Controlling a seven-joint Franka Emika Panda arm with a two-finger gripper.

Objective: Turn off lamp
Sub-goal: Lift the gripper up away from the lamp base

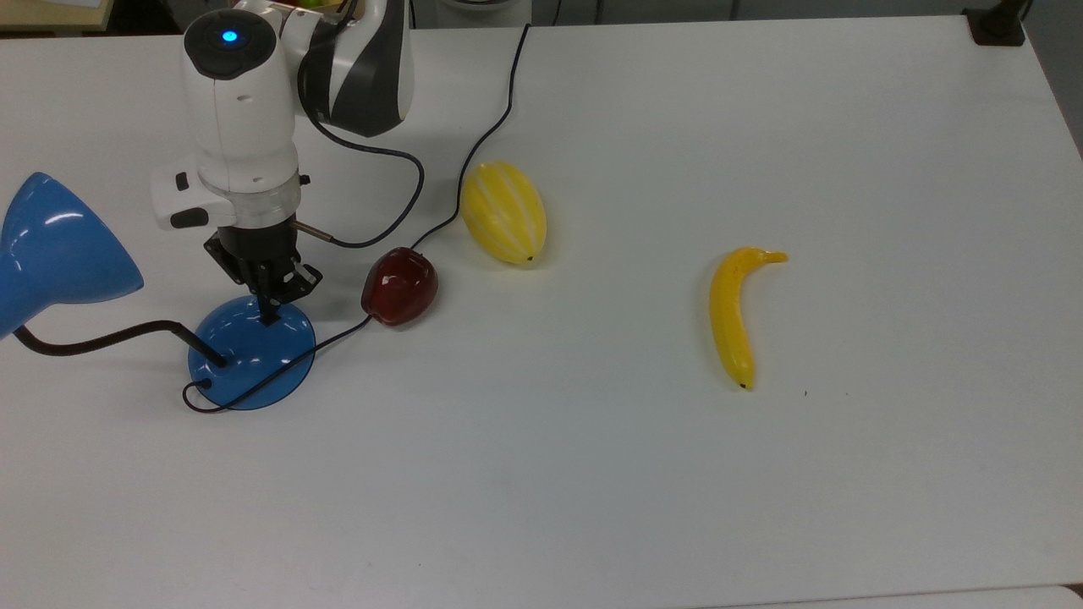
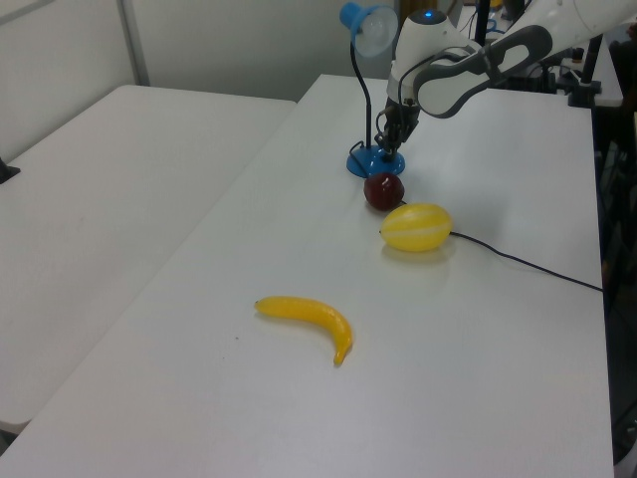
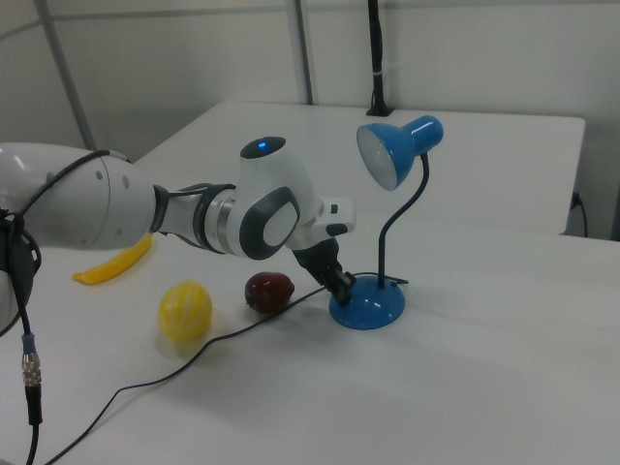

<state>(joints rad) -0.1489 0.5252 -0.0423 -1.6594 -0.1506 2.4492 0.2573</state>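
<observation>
The gripper (image 1: 269,315), fingers drawn together on nothing, is pressed tip-down on the base of the blue lamp (image 1: 251,355), whose shade is seen unlit. A red apple (image 1: 399,286) is placed just beside the base on the white surface (image 1: 592,474).

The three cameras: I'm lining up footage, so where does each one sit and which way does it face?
Top view: high above, looking down at the table; the gripper and wrist show.
Left view: from the banana end, looking along the table toward the lamp; forearm shows.
Right view: raised, looking down across the table at the lamp; elbow and forearm show.
All share lamp and fruit.
</observation>
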